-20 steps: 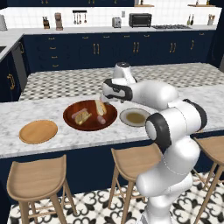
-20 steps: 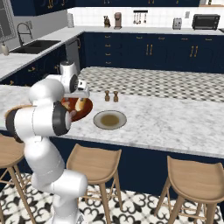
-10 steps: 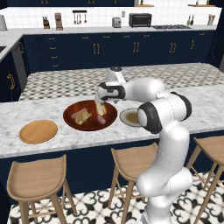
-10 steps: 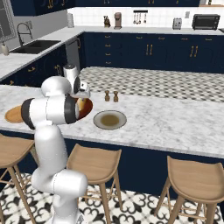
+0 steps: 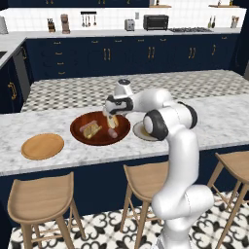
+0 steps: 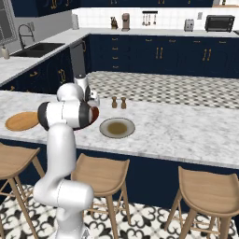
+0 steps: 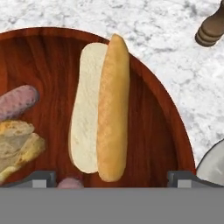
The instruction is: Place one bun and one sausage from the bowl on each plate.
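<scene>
Gripper (image 5: 111,118) is seen poised low over the right part of the bowl (image 5: 78,134); in the right base view the bowl (image 6: 95,112) is almost wholly hidden behind the arm. Fingers (image 7: 43,178) are set wide apart, with nothing held between them; only their tips are seen in the hand view, at either side of the near end of a bun (image 7: 101,109).

That bun is shown split, pale cut face beside tan crust, lying inside the bowl's right wall (image 7: 177,127). A second bun (image 7: 15,142) and a sausage (image 7: 17,101) are cut off at the left edge; another sausage (image 7: 70,182) is barely visible at the bottom.

The grey-rimmed plate (image 6: 117,128) lies just right of the bowl, partly masked by the arm in the left base view. The wooden plate (image 5: 43,146) lies apart to the left, near the counter (image 5: 223,116) front edge. Open marble is noted right of the grey plate. Two small dark shakers (image 6: 118,102) stand behind it.
</scene>
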You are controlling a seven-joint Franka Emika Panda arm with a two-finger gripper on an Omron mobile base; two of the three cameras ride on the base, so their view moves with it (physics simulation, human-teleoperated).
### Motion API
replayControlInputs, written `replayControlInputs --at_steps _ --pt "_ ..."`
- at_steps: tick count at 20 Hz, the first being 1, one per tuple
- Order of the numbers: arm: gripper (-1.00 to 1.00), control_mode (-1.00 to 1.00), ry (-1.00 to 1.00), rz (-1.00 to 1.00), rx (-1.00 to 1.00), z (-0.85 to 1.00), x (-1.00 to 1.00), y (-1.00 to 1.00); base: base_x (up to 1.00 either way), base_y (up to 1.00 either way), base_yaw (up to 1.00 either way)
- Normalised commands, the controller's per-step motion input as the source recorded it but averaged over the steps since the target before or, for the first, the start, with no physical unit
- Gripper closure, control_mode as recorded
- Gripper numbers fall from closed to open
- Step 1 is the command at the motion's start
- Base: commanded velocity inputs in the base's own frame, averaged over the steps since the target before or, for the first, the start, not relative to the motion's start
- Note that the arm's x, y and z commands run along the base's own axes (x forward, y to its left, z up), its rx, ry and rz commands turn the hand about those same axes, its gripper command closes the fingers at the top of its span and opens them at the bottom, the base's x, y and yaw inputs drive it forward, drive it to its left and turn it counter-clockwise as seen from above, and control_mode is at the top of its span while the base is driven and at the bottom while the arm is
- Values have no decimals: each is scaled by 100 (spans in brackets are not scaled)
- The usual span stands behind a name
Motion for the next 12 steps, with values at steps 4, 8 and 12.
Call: replayControlInputs --at_steps 4,8,12 --pt "-100 -100 1 0 0 -31 47 9 0 0 0" --pt "-100 -100 3 0 0 -19 20 11 0 0 0" --pt "-100 -100 0 0 0 -27 18 2 0 0 0"
